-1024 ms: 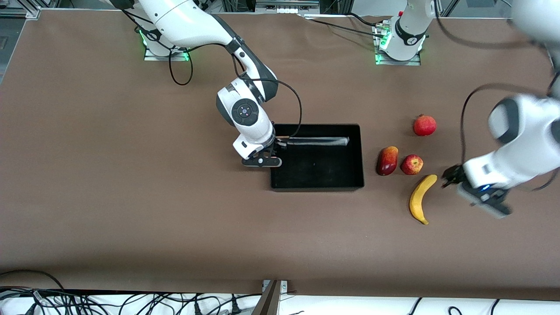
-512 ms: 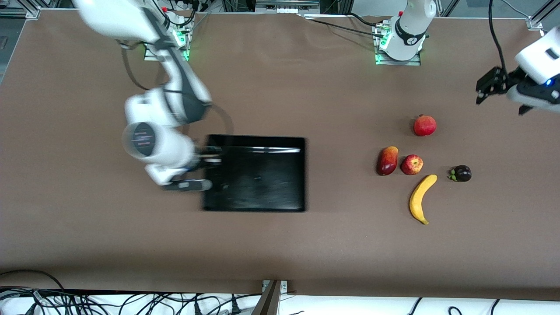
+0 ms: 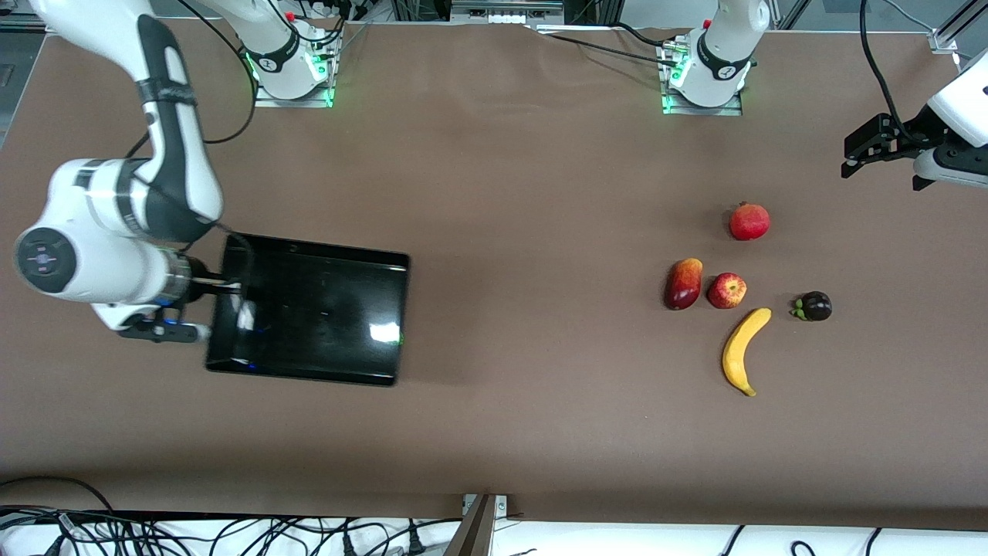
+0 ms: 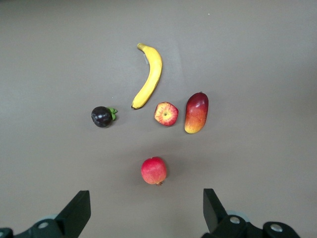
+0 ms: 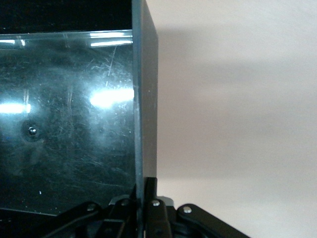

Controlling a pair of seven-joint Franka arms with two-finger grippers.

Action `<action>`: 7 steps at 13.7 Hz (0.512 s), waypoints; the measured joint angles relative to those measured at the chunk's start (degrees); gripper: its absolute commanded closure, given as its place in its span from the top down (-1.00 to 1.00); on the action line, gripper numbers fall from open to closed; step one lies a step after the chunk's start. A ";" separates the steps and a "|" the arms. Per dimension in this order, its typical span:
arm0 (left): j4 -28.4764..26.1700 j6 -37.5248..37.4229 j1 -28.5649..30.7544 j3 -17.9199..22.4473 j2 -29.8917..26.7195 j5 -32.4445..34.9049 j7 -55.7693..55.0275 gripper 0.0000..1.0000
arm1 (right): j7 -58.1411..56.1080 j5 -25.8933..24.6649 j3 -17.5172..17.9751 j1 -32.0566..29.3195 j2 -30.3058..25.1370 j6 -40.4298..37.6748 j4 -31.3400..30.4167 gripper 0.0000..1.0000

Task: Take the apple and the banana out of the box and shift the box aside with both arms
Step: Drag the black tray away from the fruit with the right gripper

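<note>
The black box is at the right arm's end of the table, slightly tilted. My right gripper is shut on its end wall, which shows edge-on in the right wrist view with the gripper clamped on it. The speckled apple and the yellow banana lie on the table toward the left arm's end; they also show in the left wrist view, apple and banana. My left gripper is open and empty, high over the table edge at the left arm's end.
A red-yellow mango lies beside the apple. A red pomegranate lies farther from the front camera than the apple. A dark mangosteen lies beside the banana. The brown table is bare between box and fruits.
My right arm has carried the box from the table's middle toward its own end. My left gripper rose from beside the banana, uncovering the mangosteen, then held still.
</note>
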 measured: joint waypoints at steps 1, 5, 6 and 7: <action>-0.04 0.13 0.00 0.00 0.04 -0.08 -0.98 1.00 | -2.30 0.03 -1.96 -0.26 0.04 0.26 -2.02 -1.00; -0.10 0.93 0.00 -0.04 0.07 -2.43 -8.94 1.00 | -8.04 0.59 -4.03 -1.01 -0.48 7.41 -11.62 -1.00; -0.12 0.95 0.00 -0.04 0.15 -2.46 -9.54 1.00 | -10.02 0.77 -4.39 -1.01 -0.81 8.35 -12.70 -1.00; -0.14 0.96 0.01 -0.07 0.46 -2.50 -9.81 1.00 | -12.13 0.86 -4.86 -1.06 -1.02 8.89 -13.23 -0.93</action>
